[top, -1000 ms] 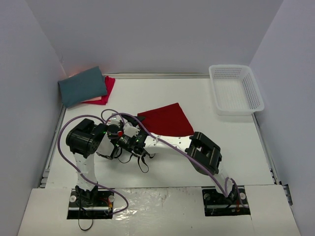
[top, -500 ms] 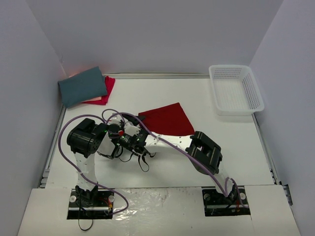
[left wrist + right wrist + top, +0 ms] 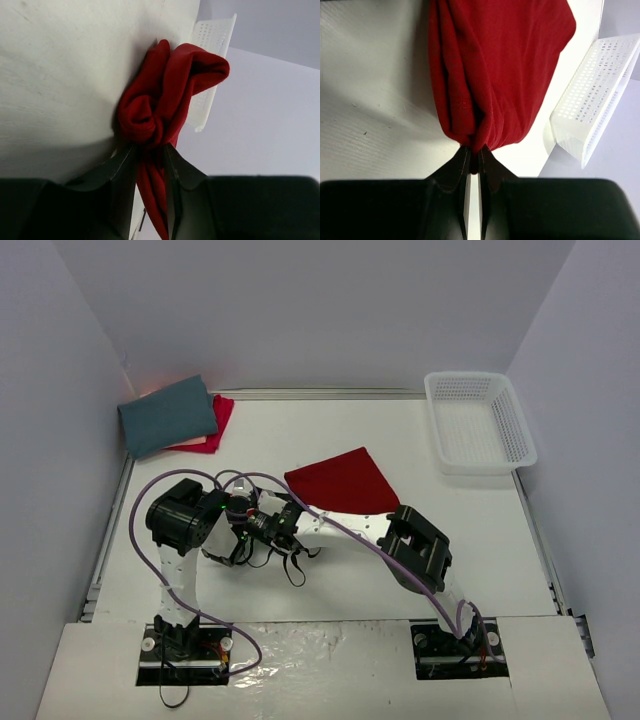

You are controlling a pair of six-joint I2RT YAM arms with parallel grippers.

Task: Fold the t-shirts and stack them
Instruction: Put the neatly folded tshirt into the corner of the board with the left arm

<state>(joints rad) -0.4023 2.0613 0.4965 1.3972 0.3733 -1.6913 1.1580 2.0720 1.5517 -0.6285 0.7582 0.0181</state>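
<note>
A deep red t-shirt (image 3: pixel 340 483) lies folded in the middle of the table. Both grippers meet at its near left corner. My left gripper (image 3: pixel 262 512) is shut on a bunched fold of this red cloth (image 3: pixel 160 100), which runs down between its fingers (image 3: pixel 125 165). My right gripper (image 3: pixel 290 512) pinches the shirt's edge (image 3: pixel 495 75) between nearly touching fingertips (image 3: pixel 462 160). In the back left corner a folded slate-teal t-shirt (image 3: pixel 168 415) rests on a pinkish-red one (image 3: pixel 218 420).
A white mesh basket (image 3: pixel 466 376) stands at the back right, with nothing showing inside it; it also appears in both wrist views (image 3: pixel 212 37) (image 3: pixel 592 100). Grey walls close in the table on the left, back and right. Purple cables loop round the left arm.
My left gripper has gone from wide open to shut on the red shirt's corner. Both wrists and the shirt's near corner have shifted slightly to the right.
</note>
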